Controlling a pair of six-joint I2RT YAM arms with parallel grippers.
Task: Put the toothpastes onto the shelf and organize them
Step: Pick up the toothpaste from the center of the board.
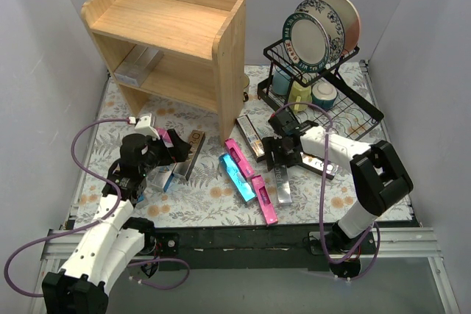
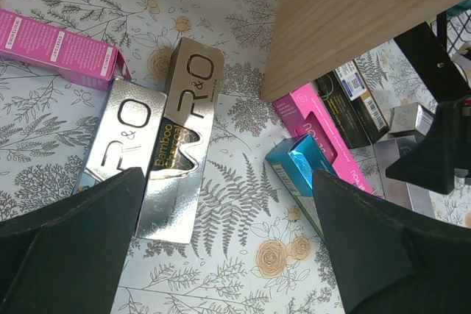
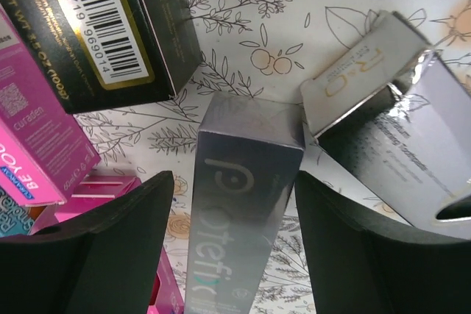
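Note:
The wooden shelf [image 1: 173, 31] stands at the back left, with one silver carton [image 1: 140, 64] on its lower tier. Toothpaste cartons lie on the floral cloth: two silver R&O ones [image 2: 188, 137] and a pink one [image 2: 59, 49] by my left gripper [image 1: 171, 151], and pink [image 1: 239, 154], teal [image 1: 235, 176] and dark ones [image 1: 250, 136] in the middle. My left gripper [image 2: 228, 182] is open and empty above the cloth beside the R&O cartons. My right gripper [image 1: 283, 158] is open, its jaws either side of a grey-silver carton [image 3: 243, 218] lying on the cloth.
A black wire dish rack [image 1: 324, 86] with plates and cups stands at the back right. The shelf's side panel [image 2: 353, 27] is close to the left gripper. A silver-white carton [image 3: 397, 130] and a dark barcode carton [image 3: 103, 27] flank the right gripper.

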